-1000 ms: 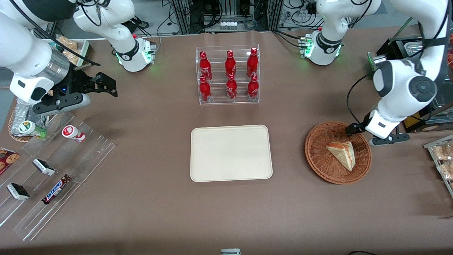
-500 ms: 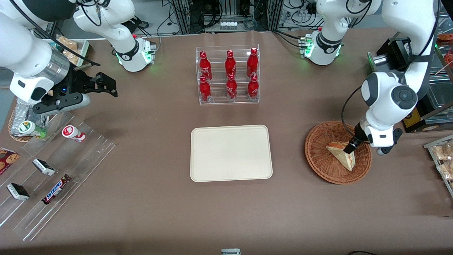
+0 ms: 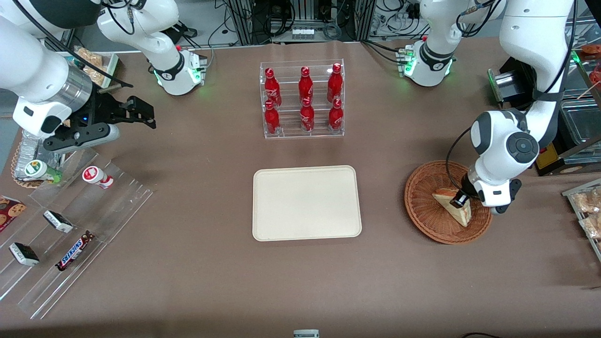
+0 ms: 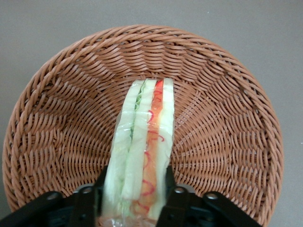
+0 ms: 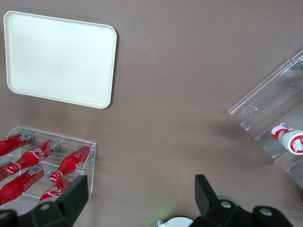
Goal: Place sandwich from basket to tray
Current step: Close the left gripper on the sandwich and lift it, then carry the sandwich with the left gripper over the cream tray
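A: Worktop (image 3: 197,281)?
B: Matte brown, smooth, wide.
A: Tray (image 3: 307,203)?
B: Flat cream rectangle, rounded corners, low rim, mid-worktop, bare. Well apart from basket.
A: Basket (image 3: 422,206)?
B: Round, shallow, reddish-brown woven wicker, toward working arm's end.
A: Rack?
B: Clear acrylic rack (image 3: 303,101), glossy red bottles (image 3: 305,84) in two rows, farther from the camera than tray.
A: Sandwich (image 3: 462,213)?
B: Lying in basket. Pale triangular wedge, glossy clear wrap, red and green layers along cut edge (image 4: 142,151).
A: Jaws (image 4: 135,191)?
B: Down inside basket, spread, one black finger (image 4: 173,198) on each flank of wedge. Touching or only just beside: cannot tell.
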You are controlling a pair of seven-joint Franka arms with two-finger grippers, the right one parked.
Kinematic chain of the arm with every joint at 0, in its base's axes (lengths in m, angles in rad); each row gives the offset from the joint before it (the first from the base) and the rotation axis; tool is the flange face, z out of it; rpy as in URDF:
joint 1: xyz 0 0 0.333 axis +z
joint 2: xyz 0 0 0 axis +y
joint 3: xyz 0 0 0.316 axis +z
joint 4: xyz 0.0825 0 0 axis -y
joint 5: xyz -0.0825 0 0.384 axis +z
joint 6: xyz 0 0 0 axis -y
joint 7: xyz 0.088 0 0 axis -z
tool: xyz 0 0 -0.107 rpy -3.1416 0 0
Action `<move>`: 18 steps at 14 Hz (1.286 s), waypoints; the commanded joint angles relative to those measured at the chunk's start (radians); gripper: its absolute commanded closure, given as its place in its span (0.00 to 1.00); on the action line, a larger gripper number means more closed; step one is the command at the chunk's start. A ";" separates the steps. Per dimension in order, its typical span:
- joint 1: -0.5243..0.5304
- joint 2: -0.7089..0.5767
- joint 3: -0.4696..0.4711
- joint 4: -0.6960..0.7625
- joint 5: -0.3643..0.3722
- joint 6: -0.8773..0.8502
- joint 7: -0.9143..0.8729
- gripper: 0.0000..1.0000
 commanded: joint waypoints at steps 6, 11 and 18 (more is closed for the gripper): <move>-0.133 0.047 -0.056 0.265 -0.002 -0.235 -0.023 0.94; -0.409 0.225 -0.053 0.482 0.026 -0.232 -0.091 0.94; -0.652 0.396 -0.048 0.666 0.126 -0.220 -0.161 0.93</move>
